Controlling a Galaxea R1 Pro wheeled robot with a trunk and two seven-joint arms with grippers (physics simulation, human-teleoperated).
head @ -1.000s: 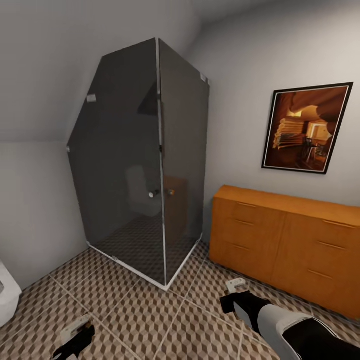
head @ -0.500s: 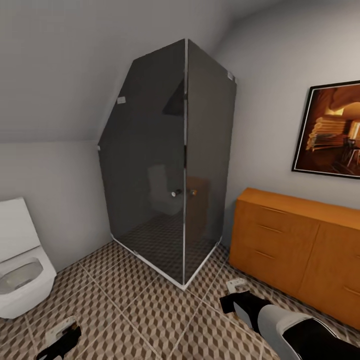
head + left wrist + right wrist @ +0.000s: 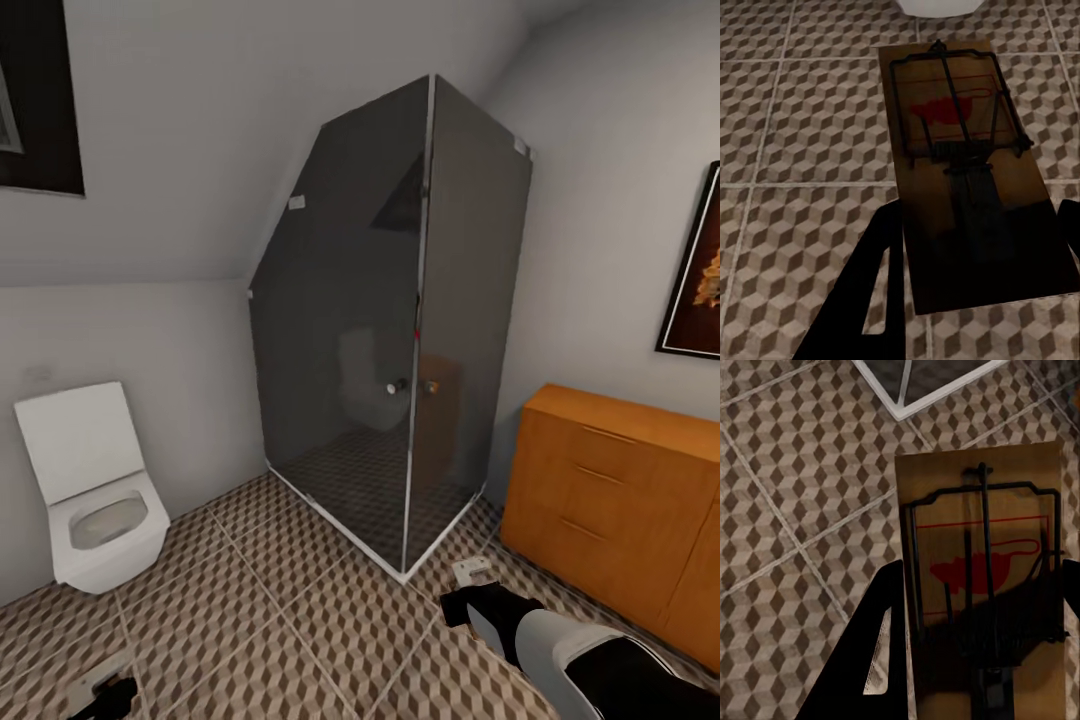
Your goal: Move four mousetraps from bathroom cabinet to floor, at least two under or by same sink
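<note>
We stand on the bathroom floor (image 3: 300, 610), its cube-patterned tiles running open from us to the far walls. Our left gripper (image 3: 971, 285) is clamped on a mousetrap (image 3: 960, 150), the dark fingers (image 3: 862, 300) pressed against the long edges of the tan board, which is held above the tiles. Our right gripper (image 3: 975, 660) grips a second mousetrap (image 3: 982, 577) the same way; in the head view it (image 3: 472, 570) sticks out beyond the black gripper (image 3: 470, 590), near the corner of the shower. The dark glass shower enclosure (image 3: 400, 330) fills the far middle, its white base rim jutting toward us. The cabinet (image 3: 610, 500) lines the right wall with its drawers shut, just beside the shower. A white toilet (image 3: 95, 500) sits against the left wall, leaving a wide strip of bare tile between it and the shower.
</note>
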